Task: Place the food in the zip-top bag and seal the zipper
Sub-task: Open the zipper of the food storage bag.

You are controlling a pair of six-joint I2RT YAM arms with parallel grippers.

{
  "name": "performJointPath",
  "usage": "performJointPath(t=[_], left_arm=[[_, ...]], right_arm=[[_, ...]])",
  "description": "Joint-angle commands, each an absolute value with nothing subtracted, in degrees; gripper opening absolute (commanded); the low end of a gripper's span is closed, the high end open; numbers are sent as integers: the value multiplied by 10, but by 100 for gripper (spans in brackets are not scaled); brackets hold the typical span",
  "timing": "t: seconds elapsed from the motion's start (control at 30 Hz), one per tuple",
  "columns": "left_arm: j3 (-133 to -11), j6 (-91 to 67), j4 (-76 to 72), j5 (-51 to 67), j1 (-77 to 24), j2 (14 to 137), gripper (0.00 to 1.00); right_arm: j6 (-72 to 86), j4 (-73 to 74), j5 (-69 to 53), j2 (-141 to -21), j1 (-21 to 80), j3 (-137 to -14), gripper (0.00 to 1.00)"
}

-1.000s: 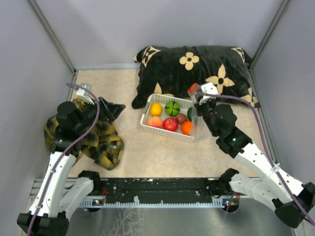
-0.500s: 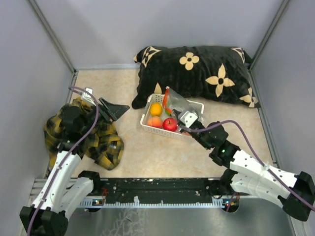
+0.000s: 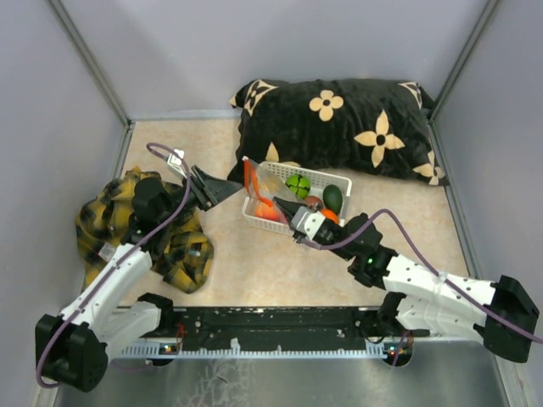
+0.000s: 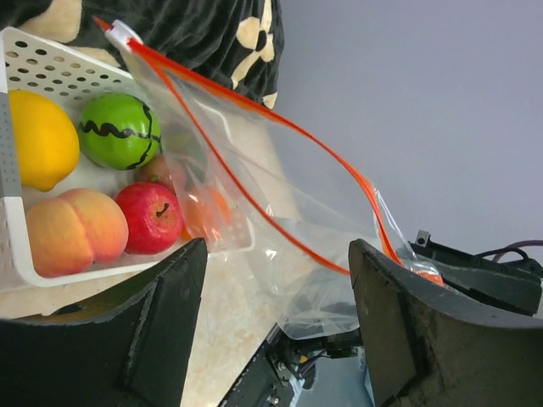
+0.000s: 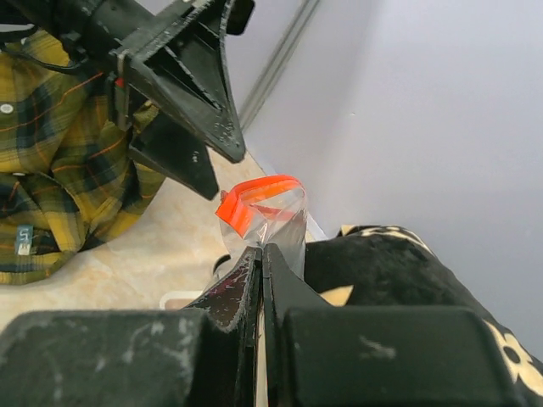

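The clear zip-top bag (image 3: 261, 191) hangs over the left end of the white basket (image 3: 338, 179), its red-orange zipper (image 3: 249, 176) upright. My right gripper (image 3: 282, 207) is shut on the bag's edge (image 5: 276, 216), just below the zipper (image 5: 250, 199). My left gripper (image 3: 227, 188) is open and empty, just left of the bag and apart from it. In the left wrist view, the bag's open mouth (image 4: 280, 203) lies between the fingers (image 4: 161, 322). The yellow (image 4: 38, 140), striped green (image 4: 119, 130), peach (image 4: 72, 231), red (image 4: 153, 218) and orange (image 4: 208, 212) fruits lie in the basket. The dark green fruit (image 3: 333, 197) is there too.
A black flowered pillow (image 3: 339, 119) lies behind the basket. A yellow plaid cloth (image 3: 174, 246) is crumpled at the left under my left arm. Grey walls close in the beige table (image 3: 254, 263) on three sides.
My right gripper has carried the bag from the basket's right side across to its left end. My left gripper has moved right, toward the bag.
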State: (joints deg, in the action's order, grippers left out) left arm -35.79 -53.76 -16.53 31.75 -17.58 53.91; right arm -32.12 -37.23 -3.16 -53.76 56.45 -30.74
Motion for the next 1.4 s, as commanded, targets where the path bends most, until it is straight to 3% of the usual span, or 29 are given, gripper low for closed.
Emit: performJointPath(t=[0.0, 0.57, 0.87, 0.97, 1.07, 1.13, 1.3, 1.37], left_arm=[[-352, -556, -229, 307, -181, 556, 73], [-352, -550, -255, 309, -204, 617, 47], [-332, -545, -257, 296, -211, 624, 41], [-341, -526, -240, 288, -211, 621, 29], [-369, -480, -195, 268, -210, 602, 8], [-405, -434, -120, 240, -211, 577, 0], [-512, -306, 32, 179, -211, 541, 0], [-551, -262, 86, 160, -210, 539, 0]], right_arm=[[-341, -428, -53, -544, 578, -325, 0], [-356, -448, -72, -581, 589, -334, 0], [-362, -448, -73, -584, 594, -337, 0], [-360, -441, -76, -586, 594, -339, 0], [-352, -429, -77, -583, 594, -340, 0], [-342, -420, -77, -577, 594, -341, 9], [-308, -415, -74, -569, 594, -342, 33], [-283, -415, -78, -571, 594, -346, 37]])
